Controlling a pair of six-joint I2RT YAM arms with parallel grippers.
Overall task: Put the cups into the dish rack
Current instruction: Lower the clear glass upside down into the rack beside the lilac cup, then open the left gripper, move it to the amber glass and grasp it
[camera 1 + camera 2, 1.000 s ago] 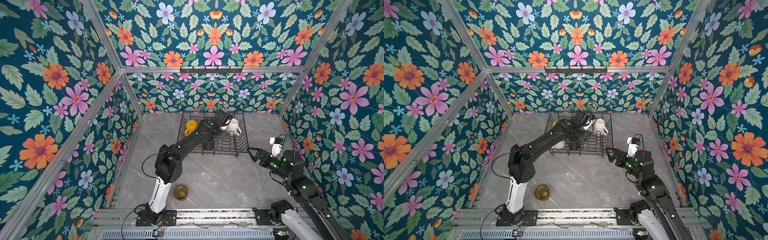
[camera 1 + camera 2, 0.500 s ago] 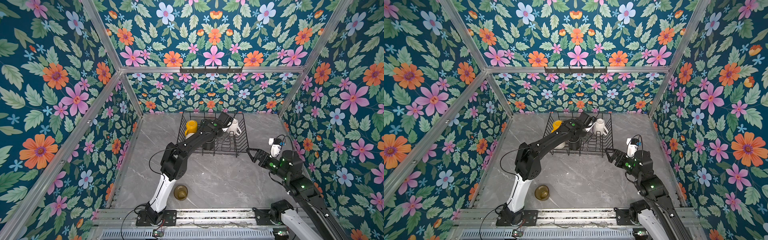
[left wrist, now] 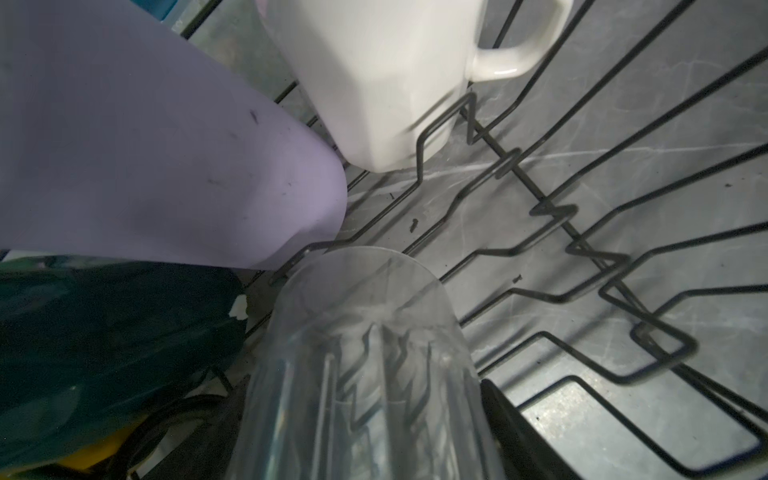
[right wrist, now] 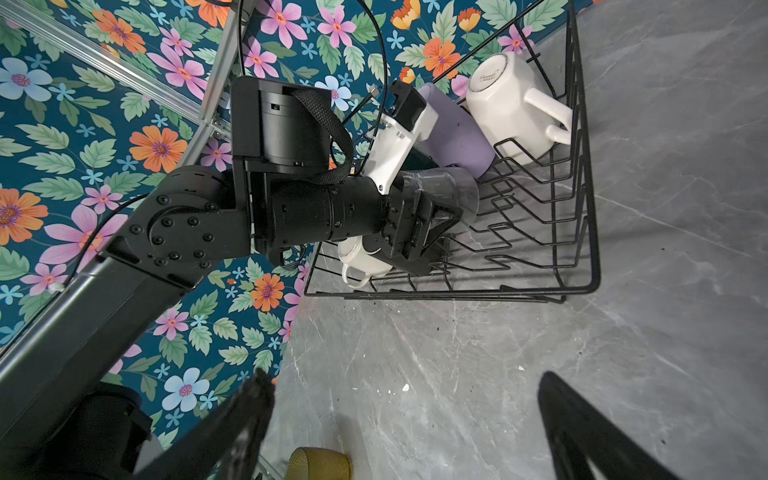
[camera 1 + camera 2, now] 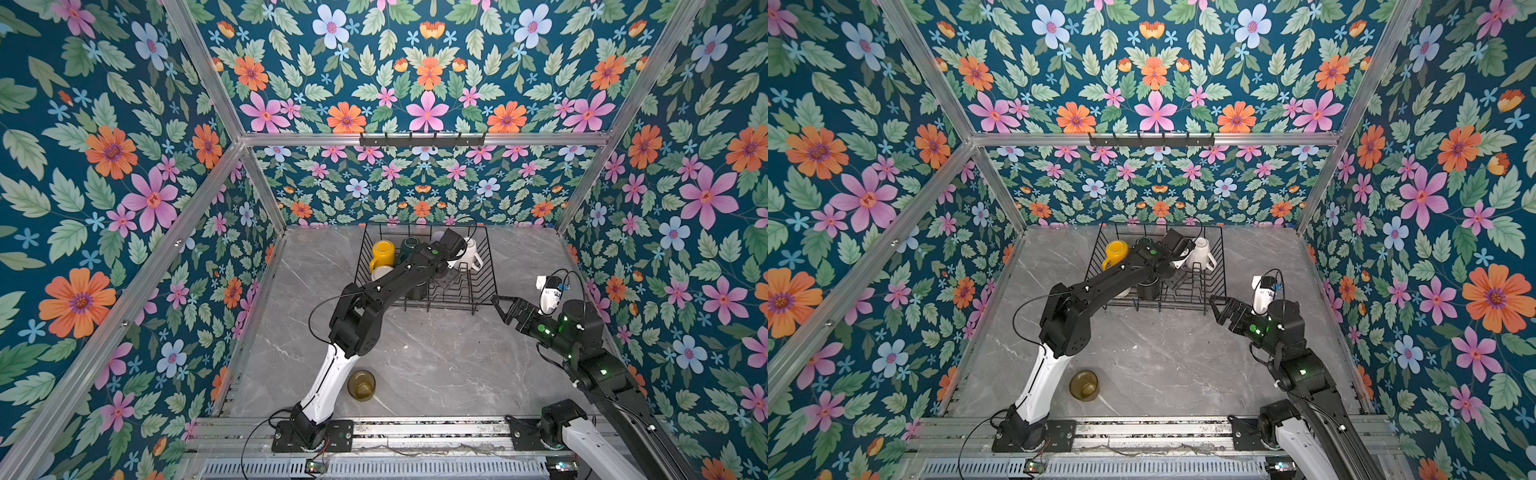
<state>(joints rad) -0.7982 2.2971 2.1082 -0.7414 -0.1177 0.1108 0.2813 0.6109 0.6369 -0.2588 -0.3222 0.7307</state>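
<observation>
The black wire dish rack (image 5: 490, 270) (image 5: 1223, 270) stands at the back of the table. In it are a yellow mug (image 5: 382, 252), a teal mug (image 5: 409, 245), a black mug (image 5: 415, 291), a cream mug (image 5: 469, 251) (image 3: 374, 75) and a lilac tumbler (image 3: 145, 145) (image 4: 457, 133). My left gripper (image 5: 446, 278) (image 3: 365, 415) reaches into the rack, shut on a clear glass (image 3: 365, 353) (image 4: 457, 191) that lies over the dividers beside the tumbler. An olive-amber glass (image 5: 361, 385) (image 5: 1084, 385) stands on the table near the front. My right gripper (image 5: 500, 305) (image 4: 405, 382) hangs open and empty off the rack's front right corner.
A white mug (image 4: 361, 257) lies in the rack's near left part, half under my left arm. A black hook rail (image 5: 422, 139) is fixed high on the back wall. Flowered walls close in the grey marble table (image 5: 436, 365) on three sides.
My left arm's elbow has swung a little toward the rack, while its gripper stays in the rack with the clear glass. The right arm has not moved.
</observation>
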